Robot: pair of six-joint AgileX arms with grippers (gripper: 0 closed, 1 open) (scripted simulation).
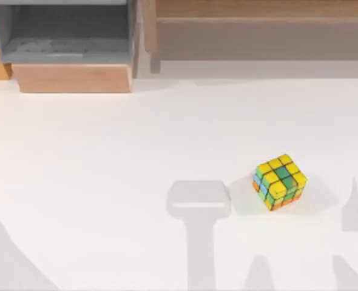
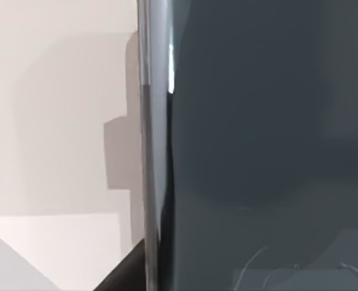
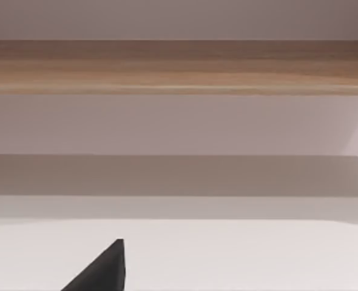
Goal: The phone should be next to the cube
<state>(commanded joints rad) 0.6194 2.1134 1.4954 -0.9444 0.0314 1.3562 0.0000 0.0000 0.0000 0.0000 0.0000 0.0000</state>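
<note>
The cube (image 1: 280, 182), a small puzzle cube with mostly yellow, green and orange stickers, rests on the white table (image 1: 106, 170) at the right of the middle. The phone (image 2: 264, 139) is very close to the camera in the left wrist view, its dark grey-teal glossy face and silver rim (image 2: 148, 151) held clear of the table. A black finger (image 2: 123, 274) of my left gripper lies against that rim. In the right wrist view one black fingertip (image 3: 103, 271) of my right gripper hangs over bare table.
An open grey drawer (image 1: 64, 36) with a wooden front (image 1: 73, 77) stands at the back left. A wooden shelf (image 1: 258, 12) runs along the back right. A grey rectangular shadow (image 1: 199, 200) falls on the table left of the cube.
</note>
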